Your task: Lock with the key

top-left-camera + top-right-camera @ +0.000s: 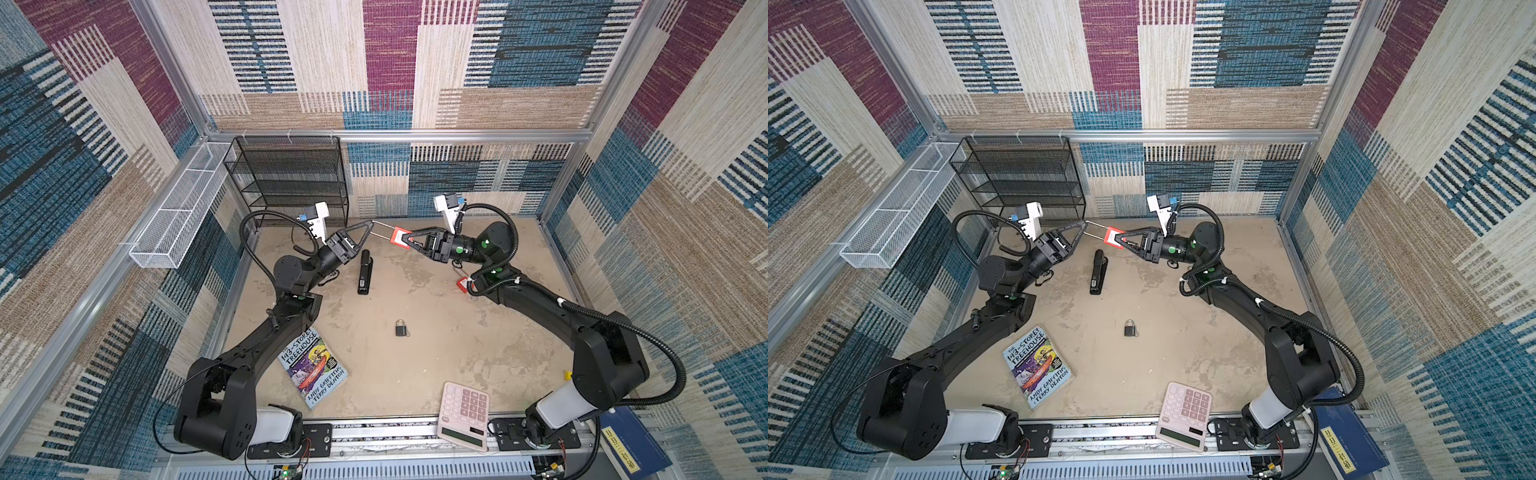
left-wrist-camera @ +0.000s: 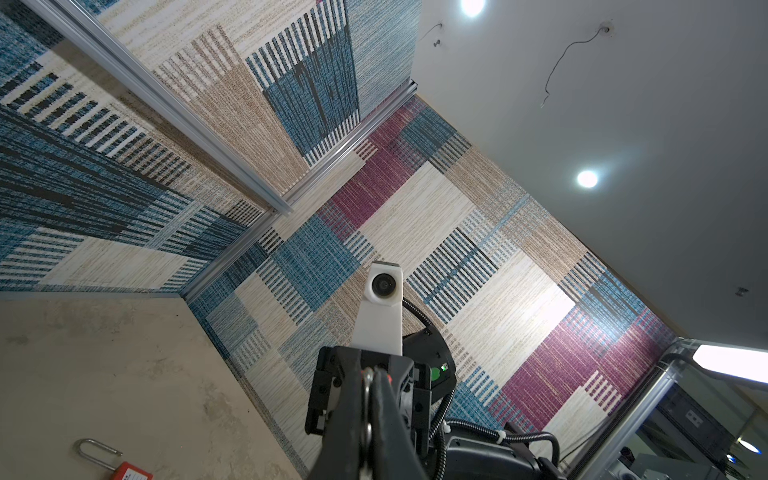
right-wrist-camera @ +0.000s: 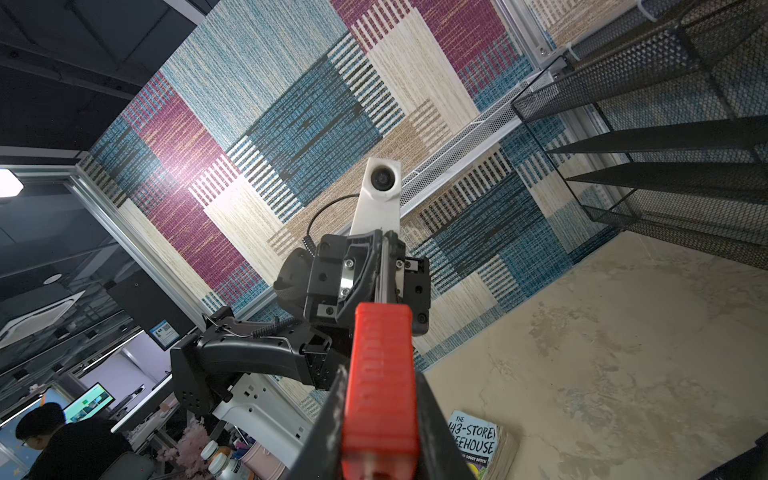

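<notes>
A red padlock (image 1: 400, 237) (image 1: 1112, 237) with a long silver shackle (image 1: 382, 230) (image 1: 1096, 230) hangs in the air between my two grippers, at the back of the table. My right gripper (image 1: 405, 237) (image 1: 1119, 237) (image 3: 380, 374) is shut on its red body (image 3: 380, 353). My left gripper (image 1: 371, 223) (image 1: 1084, 223) (image 2: 371, 374) is shut on the far bend of the shackle (image 2: 366, 388). A second red padlock (image 1: 463, 284) (image 2: 131, 471) lies on the table beside the right arm. The key is out of view.
A small dark padlock (image 1: 401, 328) lies mid-table. A black stapler (image 1: 364, 272) lies below the grippers. A book (image 1: 313, 368) and a pink calculator (image 1: 464, 415) lie near the front edge. A black mesh shelf (image 1: 291, 178) and a white wire basket (image 1: 183, 208) stand back left.
</notes>
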You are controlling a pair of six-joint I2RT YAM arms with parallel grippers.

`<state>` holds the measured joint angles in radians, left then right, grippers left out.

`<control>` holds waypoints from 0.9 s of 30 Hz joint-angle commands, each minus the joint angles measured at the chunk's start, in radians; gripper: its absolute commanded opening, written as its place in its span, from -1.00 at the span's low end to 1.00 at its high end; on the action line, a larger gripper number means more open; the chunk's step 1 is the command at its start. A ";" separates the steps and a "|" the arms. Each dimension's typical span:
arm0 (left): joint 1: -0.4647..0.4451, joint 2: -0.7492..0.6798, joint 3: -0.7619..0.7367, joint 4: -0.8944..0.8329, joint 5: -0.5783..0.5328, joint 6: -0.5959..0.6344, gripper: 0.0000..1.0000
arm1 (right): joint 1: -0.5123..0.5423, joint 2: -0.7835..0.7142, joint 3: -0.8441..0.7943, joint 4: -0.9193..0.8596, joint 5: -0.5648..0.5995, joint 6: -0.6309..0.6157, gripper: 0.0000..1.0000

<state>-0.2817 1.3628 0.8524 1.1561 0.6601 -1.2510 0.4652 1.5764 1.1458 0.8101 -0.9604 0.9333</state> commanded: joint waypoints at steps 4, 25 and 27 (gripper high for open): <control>0.003 0.003 -0.001 0.063 0.010 -0.014 -0.90 | 0.001 0.008 0.021 0.029 -0.013 0.008 -0.83; -0.002 0.022 -0.004 0.085 0.044 -0.040 -0.89 | 0.001 0.051 0.067 0.069 -0.045 0.048 -0.86; -0.003 0.019 -0.005 0.089 0.041 -0.044 -0.89 | 0.001 0.051 0.073 0.050 -0.036 0.027 -0.86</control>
<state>-0.2794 1.3827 0.8482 1.2106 0.6552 -1.2648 0.4622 1.6268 1.2045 0.8249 -1.0027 0.9703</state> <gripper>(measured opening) 0.060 0.240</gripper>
